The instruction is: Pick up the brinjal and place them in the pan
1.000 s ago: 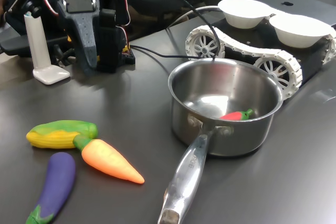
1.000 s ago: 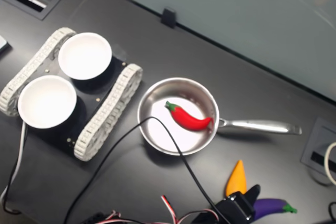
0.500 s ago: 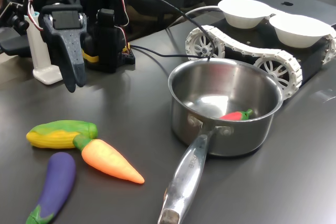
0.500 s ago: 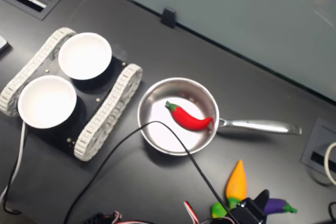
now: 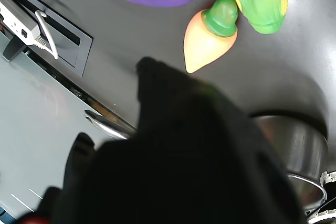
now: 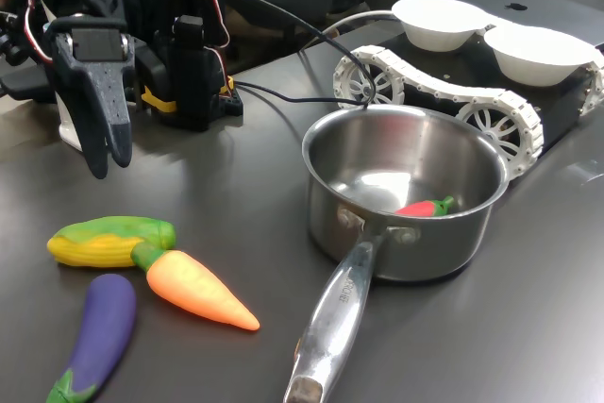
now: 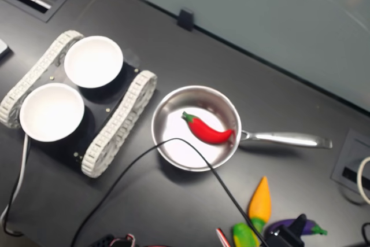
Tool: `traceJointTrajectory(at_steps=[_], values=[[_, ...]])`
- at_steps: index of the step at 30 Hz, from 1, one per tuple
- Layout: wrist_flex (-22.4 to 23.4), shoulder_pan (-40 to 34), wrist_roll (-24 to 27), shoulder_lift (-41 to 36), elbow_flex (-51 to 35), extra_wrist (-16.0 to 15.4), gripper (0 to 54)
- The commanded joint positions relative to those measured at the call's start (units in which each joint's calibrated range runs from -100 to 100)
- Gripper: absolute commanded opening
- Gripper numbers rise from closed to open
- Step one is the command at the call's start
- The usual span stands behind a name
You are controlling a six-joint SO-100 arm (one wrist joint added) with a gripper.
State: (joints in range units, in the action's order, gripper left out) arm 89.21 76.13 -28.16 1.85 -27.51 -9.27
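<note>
Jaws are part open and empty, gripper hanging above the corn, staged to reach the brinjal for the pan.

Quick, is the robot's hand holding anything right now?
Hand: holding nothing, up above the table; its fingers are part open. The brinjal lies untouched beside the carrot.

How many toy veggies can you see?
4: a red chilli inside the pan; corn, carrot and purple brinjal together on the table beside it. None look hidden.
</note>
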Motion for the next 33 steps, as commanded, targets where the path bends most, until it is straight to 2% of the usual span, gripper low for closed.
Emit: traceJointTrajectory(at_steps=[1, 3, 13, 24, 33], values=[[-2.3, 1.3, -0.8, -0.1, -5.8, -0.7, 35.0], [-2.0, 1.5, -1.2, 0.6, -6.0, -0.4, 36.4], [-1.1, 3.3, -5.2, 3.3, -7.4, -0.2, 36.2], [-2.3, 5.2, -11.1, 12.3, -14.7, 1.9, 36.8], [-8.5, 6.0, -16.3, 15.3, -13.7, 3.1, 36.9]])
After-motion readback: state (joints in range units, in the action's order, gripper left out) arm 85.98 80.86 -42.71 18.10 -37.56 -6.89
